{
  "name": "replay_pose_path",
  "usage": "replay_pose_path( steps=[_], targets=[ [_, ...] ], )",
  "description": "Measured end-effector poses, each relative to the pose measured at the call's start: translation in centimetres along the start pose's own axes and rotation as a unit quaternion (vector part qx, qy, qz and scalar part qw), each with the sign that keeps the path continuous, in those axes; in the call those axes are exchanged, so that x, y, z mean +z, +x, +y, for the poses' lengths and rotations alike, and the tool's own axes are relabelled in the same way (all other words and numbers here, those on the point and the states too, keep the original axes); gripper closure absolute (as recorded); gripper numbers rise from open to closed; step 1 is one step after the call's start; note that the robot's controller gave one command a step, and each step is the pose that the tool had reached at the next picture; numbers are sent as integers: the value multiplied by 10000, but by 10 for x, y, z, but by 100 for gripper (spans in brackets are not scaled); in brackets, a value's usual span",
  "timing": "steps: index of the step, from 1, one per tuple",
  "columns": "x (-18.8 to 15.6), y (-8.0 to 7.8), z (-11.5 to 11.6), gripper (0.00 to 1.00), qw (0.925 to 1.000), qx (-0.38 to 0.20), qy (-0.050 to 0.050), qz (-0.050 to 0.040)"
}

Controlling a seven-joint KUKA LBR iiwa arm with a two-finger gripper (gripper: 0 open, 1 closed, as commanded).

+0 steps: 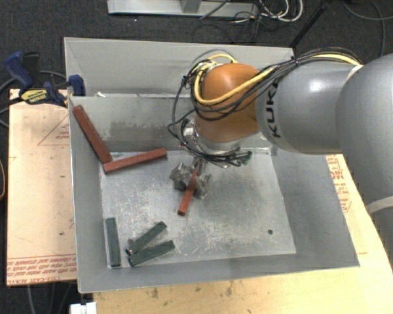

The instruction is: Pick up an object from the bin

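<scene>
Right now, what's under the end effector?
A short red-brown stick on the bin floor, its lower end poking out toward the green bars. The end effector covers its upper end, so contact there can't be judged.

The only readable text is the black KUKA lettering (270, 112) on the robot's grey arm (321, 106)

The thick, smooth silver-grey metal arm (327, 110) is built of rounded, tube-like segments. The black letters KUKA (270, 113) are printed across it beside the wrist, which is capped by a glossy orange dome-shaped cover (226, 100). Yellow and black cables (196, 84) run along the arm and loop over the cover, with thin black strands at its underside.
</scene>
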State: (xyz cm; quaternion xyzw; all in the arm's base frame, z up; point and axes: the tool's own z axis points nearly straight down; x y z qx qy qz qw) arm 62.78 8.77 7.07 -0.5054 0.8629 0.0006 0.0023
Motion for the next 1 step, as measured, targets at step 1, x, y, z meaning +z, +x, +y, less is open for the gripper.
replay_pose_path(
  steps=[1],
  targets=[
    [-34,-2,-1,100,10000,10,15,-8]
  ],
)
